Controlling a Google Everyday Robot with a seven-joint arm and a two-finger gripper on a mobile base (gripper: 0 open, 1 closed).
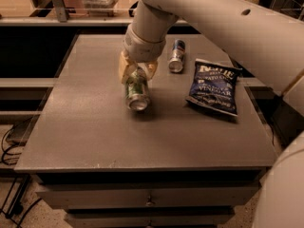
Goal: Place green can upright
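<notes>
The green can [137, 95] is on its side just above the middle of the dark table [90, 132], with its silver end facing me. My gripper [137, 71] comes down from above over the can's far end. Its beige fingers [124, 70] sit on either side of the can and press against it. The can is just off the tabletop.
A slimmer blue-and-silver can [176, 56] lies on its side behind and to the right. A dark blue chip bag [213, 85] lies flat at the right. My white arm [228, 27] spans the upper right. Drawers [149, 201] sit below the table's front edge.
</notes>
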